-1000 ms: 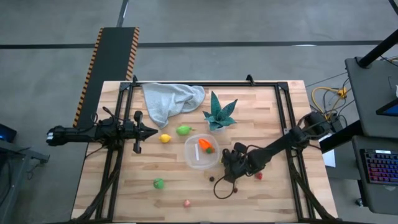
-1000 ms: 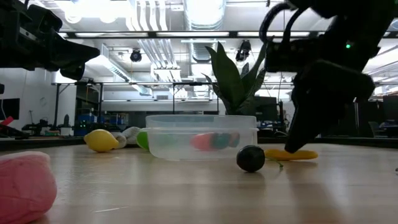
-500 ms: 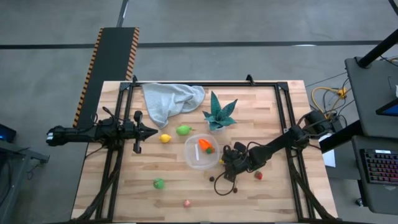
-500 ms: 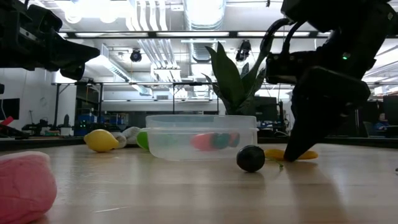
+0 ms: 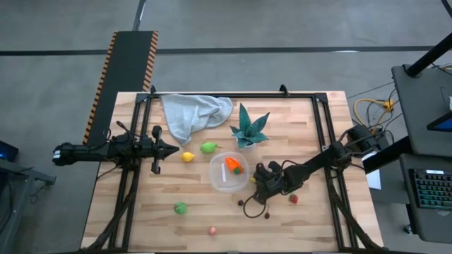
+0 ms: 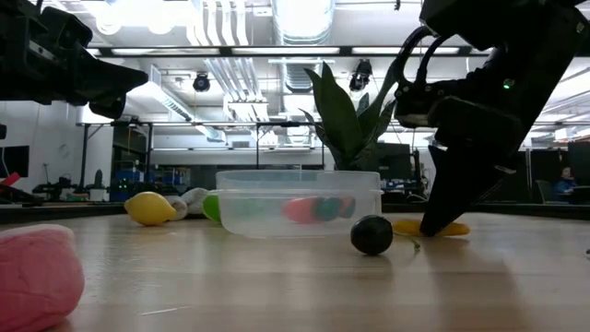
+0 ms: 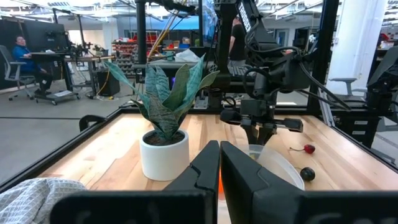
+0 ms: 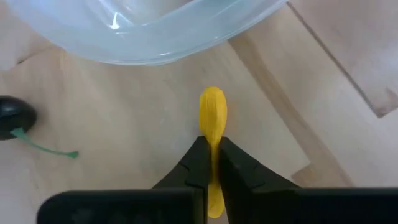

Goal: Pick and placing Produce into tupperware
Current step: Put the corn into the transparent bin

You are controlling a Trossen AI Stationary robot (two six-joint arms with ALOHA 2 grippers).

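Note:
The clear round tupperware (image 5: 220,180) stands mid-table with an orange carrot (image 5: 232,164) and a green piece in it. My right gripper (image 8: 212,144) is down just right of it, shut on a flat yellow piece (image 8: 212,115) that lies on the wood; it also shows in the low view (image 6: 433,228). A dark bit with a green stem (image 6: 371,234) lies close by. A lemon (image 5: 188,156), green pieces (image 5: 207,147) (image 5: 181,207), a pink bit (image 5: 212,230) and a strawberry (image 5: 294,199) lie loose. My left gripper (image 5: 173,149) is shut and empty, above the table's left side. My right gripper pinches the yellow piece's near part (image 8: 213,138) between its two fingertips. The fingers (image 6: 447,198) come slanting down from above and from the table's right, lying along the piece. The piece's far end (image 8: 212,99) sticks out ahead of the tips, and the piece rests on the table.
A teal spiky plant in a white pot (image 5: 248,128) stands just beyond the tupperware. A pale grey cloth (image 5: 192,113) lies at the far left. Black frame rails (image 5: 319,134) run along the table's sides. There is bare wood along the near edge.
My right gripper has stayed low at the yellow piece beside the tupperware; its wrist has shifted slightly away from the tupperware. The produce and the tupperware have not moved.

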